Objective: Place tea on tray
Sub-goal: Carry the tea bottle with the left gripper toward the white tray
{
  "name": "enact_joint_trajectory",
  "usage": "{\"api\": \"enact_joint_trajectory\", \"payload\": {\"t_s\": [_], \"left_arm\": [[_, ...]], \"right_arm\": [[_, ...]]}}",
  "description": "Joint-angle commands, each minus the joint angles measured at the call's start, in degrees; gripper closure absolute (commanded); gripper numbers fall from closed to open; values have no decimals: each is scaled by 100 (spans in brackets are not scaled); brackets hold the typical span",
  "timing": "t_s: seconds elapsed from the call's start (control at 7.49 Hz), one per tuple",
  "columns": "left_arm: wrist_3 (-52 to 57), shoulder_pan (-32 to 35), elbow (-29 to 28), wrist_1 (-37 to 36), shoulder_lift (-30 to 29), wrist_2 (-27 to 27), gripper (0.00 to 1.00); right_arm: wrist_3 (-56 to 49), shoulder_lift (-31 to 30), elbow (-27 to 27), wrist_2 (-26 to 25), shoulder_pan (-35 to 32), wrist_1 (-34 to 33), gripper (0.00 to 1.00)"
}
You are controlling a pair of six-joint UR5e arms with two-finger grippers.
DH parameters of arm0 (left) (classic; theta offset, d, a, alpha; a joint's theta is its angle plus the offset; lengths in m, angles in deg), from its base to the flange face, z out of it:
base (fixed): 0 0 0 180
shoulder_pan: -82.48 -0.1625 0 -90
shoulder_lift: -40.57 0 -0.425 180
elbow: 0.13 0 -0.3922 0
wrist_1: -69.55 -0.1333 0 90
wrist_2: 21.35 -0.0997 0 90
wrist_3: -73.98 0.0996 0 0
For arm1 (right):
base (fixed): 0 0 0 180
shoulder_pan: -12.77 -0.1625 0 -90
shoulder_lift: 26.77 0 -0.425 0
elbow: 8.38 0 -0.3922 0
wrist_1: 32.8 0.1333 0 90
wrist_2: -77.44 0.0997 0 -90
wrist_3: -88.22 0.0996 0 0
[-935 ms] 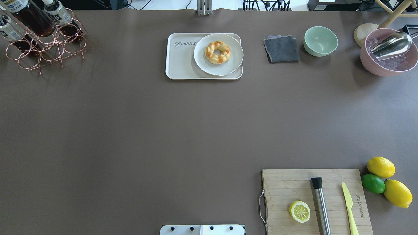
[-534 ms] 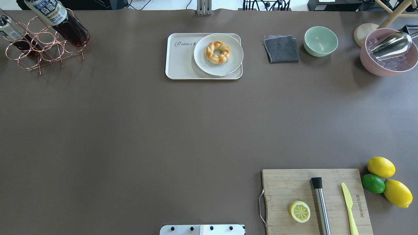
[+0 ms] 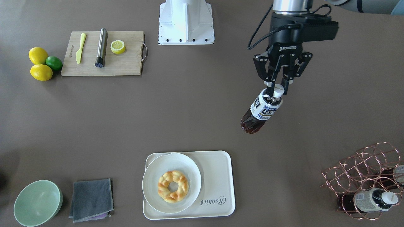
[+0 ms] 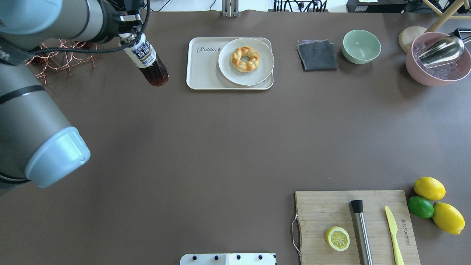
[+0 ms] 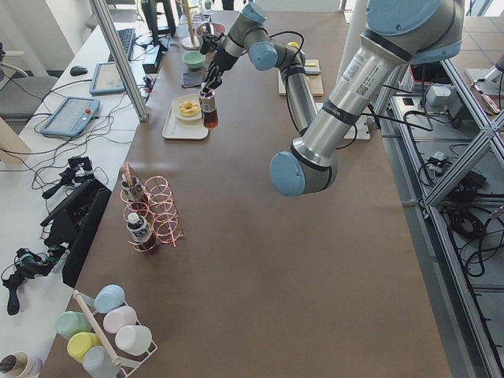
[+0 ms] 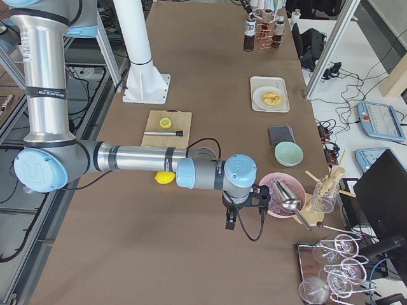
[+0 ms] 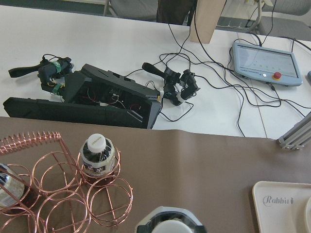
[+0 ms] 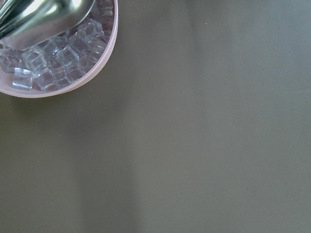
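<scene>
Hanging from the left fingers point(image 3: 286, 85), the tea bottle point(image 3: 263, 108) is pinched at its white cap and neck, and its dark base tilts away from the wrist. It appears lifted off the brown counter point(image 4: 206, 147). It hangs between the copper wire rack point(image 3: 363, 170) at the far left and the cream tray point(image 3: 217, 176) at the far middle. The bottle is near the tray's left edge but neither over it nor touching it. A round white plate point(image 3: 154, 170) with a twisted ring pastry point(image 3: 173, 186) fills the tray's right part, while the left part, with the grey "Rabbit" script, is bare. Other capped bottles point(image 3: 372, 198) lie in the rack. At the far right, the right fingers point(image 6: 229, 222) hover beside a pink bowl point(image 8: 73, 83) of ice cubes with a metal scoop point(image 8: 43, 19) in it. Those fingers are wide open. Beside the tray, to its right, lie a folded grey cloth point(image 4: 317, 55) and a pale green bowl point(image 4: 361, 46).
</scene>
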Motion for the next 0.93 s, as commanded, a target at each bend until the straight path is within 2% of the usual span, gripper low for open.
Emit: {"api": "enact_joint_trajectory", "payload": {"t_s": [0.0, 0.13, 0.27, 0.8], "left_arm": [[-1070, -1318, -23, -656, -593, -1117, 100], [-1283, -1715, -49, -878, -858, -1435, 100], [-1537, -1893, -102, -889, -904, -1490, 100], [-2066, -2307, -935, -889, -1649, -1929, 100]], "right_arm": [[3, -65, -51, -11, 0, 450, 0], [-23, -74, -60, -2, 0, 451, 0], [3, -83, -43, 15, 0, 485, 0], [-23, -197, -16, 24, 0, 495, 0]]}}
